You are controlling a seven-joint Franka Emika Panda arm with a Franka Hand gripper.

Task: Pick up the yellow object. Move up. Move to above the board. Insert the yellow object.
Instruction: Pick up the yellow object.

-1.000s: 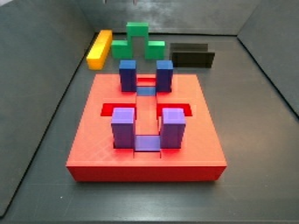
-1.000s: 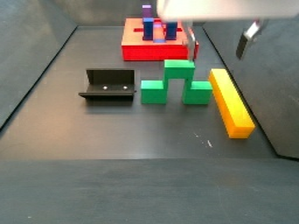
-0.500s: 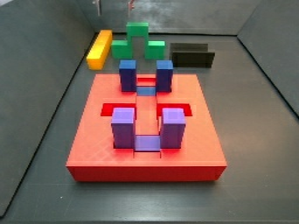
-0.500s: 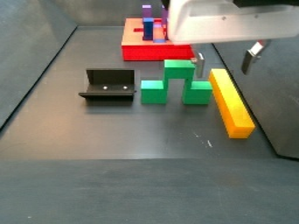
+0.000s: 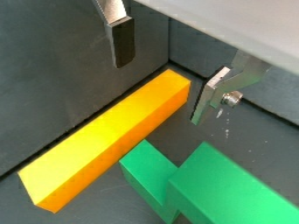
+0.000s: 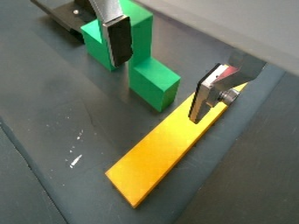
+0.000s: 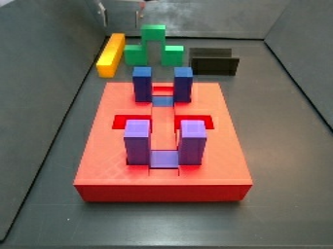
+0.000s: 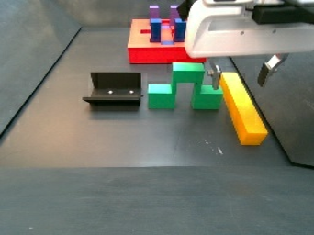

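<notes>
The yellow object (image 8: 243,108) is a long yellow-orange bar lying flat on the floor beside the wall; it shows in both wrist views (image 5: 111,140) (image 6: 176,144) and at the far left in a side view (image 7: 111,53). My gripper (image 8: 241,72) is open and empty, hovering above the bar. Its fingers (image 5: 121,39) stand on either side of the bar, apart from it (image 6: 163,70). The red board (image 7: 163,146) with blue and purple upright blocks lies apart from the bar (image 8: 150,50).
A green stepped block (image 8: 186,87) sits right beside the bar, under one finger (image 6: 117,42). The black fixture (image 8: 113,90) stands beyond the green block. Grey walls close in the floor, one running right along the bar.
My gripper has come down and moved over the bar. The bar, the green block and the board have not moved.
</notes>
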